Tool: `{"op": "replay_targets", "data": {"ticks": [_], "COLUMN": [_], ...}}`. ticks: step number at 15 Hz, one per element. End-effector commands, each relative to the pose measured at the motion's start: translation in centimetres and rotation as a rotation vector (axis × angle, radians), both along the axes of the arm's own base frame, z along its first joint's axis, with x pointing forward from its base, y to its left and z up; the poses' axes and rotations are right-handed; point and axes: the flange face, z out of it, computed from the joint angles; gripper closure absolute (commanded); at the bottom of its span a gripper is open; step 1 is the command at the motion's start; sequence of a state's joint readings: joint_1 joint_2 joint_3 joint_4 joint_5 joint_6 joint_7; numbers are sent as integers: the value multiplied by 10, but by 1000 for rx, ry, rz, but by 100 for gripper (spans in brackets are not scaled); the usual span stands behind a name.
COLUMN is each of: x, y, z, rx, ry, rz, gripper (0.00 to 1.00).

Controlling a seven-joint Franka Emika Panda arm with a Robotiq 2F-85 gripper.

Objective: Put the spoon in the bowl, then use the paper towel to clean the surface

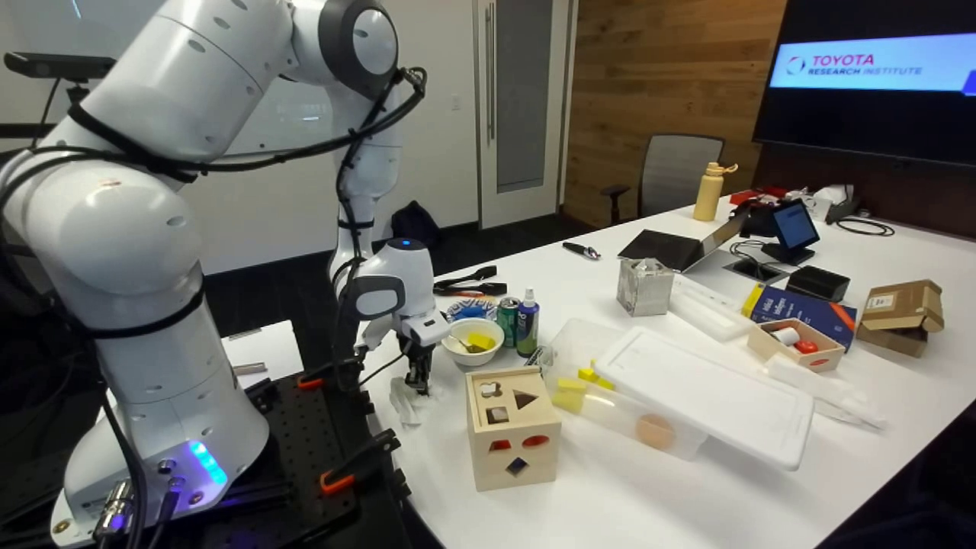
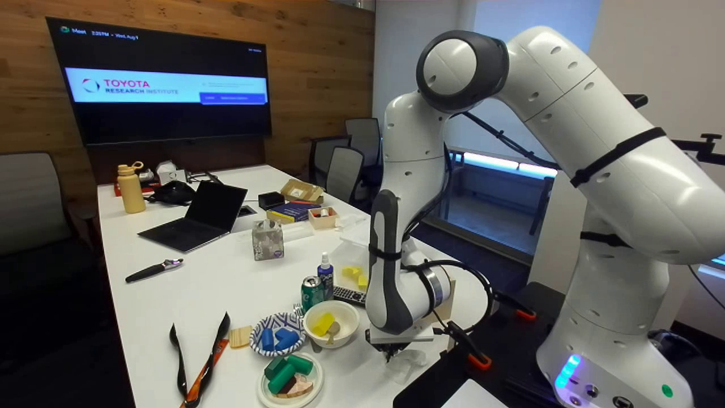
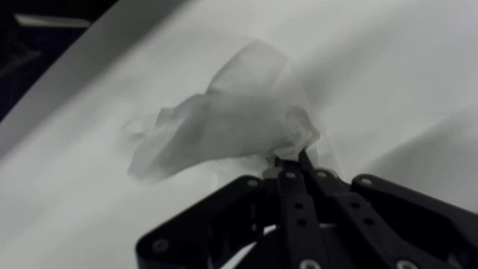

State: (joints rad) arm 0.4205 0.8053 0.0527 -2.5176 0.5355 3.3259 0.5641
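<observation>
The crumpled white paper towel (image 3: pixel 239 123) is pinched between the fingertips of my gripper (image 3: pixel 298 157), with its loose part spread on the table. In both exterior views the gripper (image 1: pixel 419 383) (image 2: pixel 389 352) is low at the white tabletop (image 1: pixel 610 496), near its edge, and the paper towel (image 1: pixel 404 404) (image 2: pixel 410 362) lies at the fingertips. The small white bowl (image 2: pixel 346 318) stands beside the gripper and holds a yellow block. The bowl (image 1: pixel 482 360) also shows in an exterior view. The spoon (image 2: pixel 333 327) rests inside the bowl, next to the yellow block.
A wooden shape-sorter cube (image 1: pixel 512 435) and a clear bin under a white lid (image 1: pixel 701 389) stand near the gripper. A green can (image 2: pixel 312 292) and a spray bottle (image 2: pixel 325 277) stand behind the bowl. A patterned bowl (image 2: pixel 255 340) and a plate (image 2: pixel 263 391) hold blocks.
</observation>
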Motion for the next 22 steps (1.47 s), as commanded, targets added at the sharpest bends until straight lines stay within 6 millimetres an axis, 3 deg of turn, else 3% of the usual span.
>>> {"op": "replay_targets", "data": {"ticks": [1,8,16,22], "x": [-13,0,37,29], "y": [-18,-18,24,48], "z": [5,-7,5,4], "rx": [-140,-208,87,362], "ry": [8,-45,-63,29], "rz": [-17,9,206,284], "gripper": [100,100,100,100]}}
